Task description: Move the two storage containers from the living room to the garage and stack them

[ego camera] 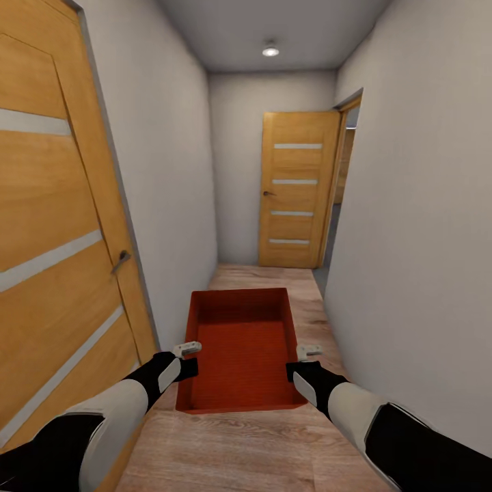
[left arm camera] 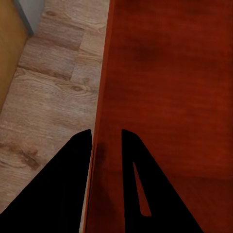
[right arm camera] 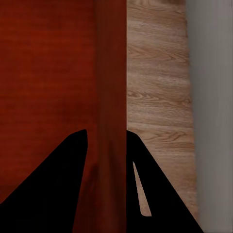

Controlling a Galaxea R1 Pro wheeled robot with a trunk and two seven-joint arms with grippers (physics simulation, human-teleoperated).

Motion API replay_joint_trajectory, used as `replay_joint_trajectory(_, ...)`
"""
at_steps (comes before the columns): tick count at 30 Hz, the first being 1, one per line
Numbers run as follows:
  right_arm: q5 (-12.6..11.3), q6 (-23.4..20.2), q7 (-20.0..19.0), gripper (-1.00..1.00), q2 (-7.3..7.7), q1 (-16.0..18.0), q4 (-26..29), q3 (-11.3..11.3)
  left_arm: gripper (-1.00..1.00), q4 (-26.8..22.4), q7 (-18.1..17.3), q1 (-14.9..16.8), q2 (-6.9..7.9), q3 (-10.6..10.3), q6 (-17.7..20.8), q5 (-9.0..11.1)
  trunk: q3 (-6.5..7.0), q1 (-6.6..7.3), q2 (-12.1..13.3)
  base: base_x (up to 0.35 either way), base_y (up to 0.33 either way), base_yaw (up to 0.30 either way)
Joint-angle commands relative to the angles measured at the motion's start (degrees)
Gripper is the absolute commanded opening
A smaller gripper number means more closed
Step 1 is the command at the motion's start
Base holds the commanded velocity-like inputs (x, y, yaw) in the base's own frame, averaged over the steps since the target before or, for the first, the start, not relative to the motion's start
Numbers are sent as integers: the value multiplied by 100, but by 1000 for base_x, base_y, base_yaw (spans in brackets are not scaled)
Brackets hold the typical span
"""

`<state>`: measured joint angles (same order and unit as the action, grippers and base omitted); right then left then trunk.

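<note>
The left claw (left arm camera: 106,145) was pinched over the left wall of the orange-red storage container (ego camera: 242,352), one finger inside the bin and one outside, the thin rim running up between them. The right claw (right arm camera: 107,145) gripped the opposite wall the same way, its fingers straddling the red edge. Between the two arms the open-top bin hung out in front of the robot, long side pointing ahead, empty inside as far as I could see. Whether its bottom touched the plank floor (ego camera: 273,444) or rode just above it I could not tell.

Around them was a narrow hallway: white walls close on either side, a slatted wooden door (ego camera: 61,260) standing right beside the left arm, and another wooden door (ego camera: 295,191) open at the far end beside a doorway on the right. This was neither living room nor garage, so the bin was plainly in transit, with the stacking yet to come.

The risk, to my eye, lay in the tightness of the passage. The bin and both elbows took up most of the width, and a small drift of the base could knock an arm against the near door or the right wall. Each grip held only a thin wall, so a jolt or uneven pull between the arms might twist the bin loose, especially turning through that far doorway.
</note>
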<state>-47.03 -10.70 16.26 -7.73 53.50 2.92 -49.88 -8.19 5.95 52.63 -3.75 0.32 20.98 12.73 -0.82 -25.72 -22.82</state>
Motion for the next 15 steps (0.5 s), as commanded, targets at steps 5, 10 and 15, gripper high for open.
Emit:
replay_joint_trajectory(5,-61,-37,18,-100,-5,3,33,-66,-100,-16,55,2,-3,100,38,-104,-8,-6,-9,323,0,0)
replay_joint_trajectory(10,-62,-37,18,-100,-9,3,33,-66,-100,-16,55,2,-3,100,38,-104,-8,-6,-9,323,0,0)
replay_joint_trajectory(15,-65,-37,19,-100,-8,3,33,-66,-100,-16,55,2,-3,100,38,-104,-8,-6,-9,323,0,0)
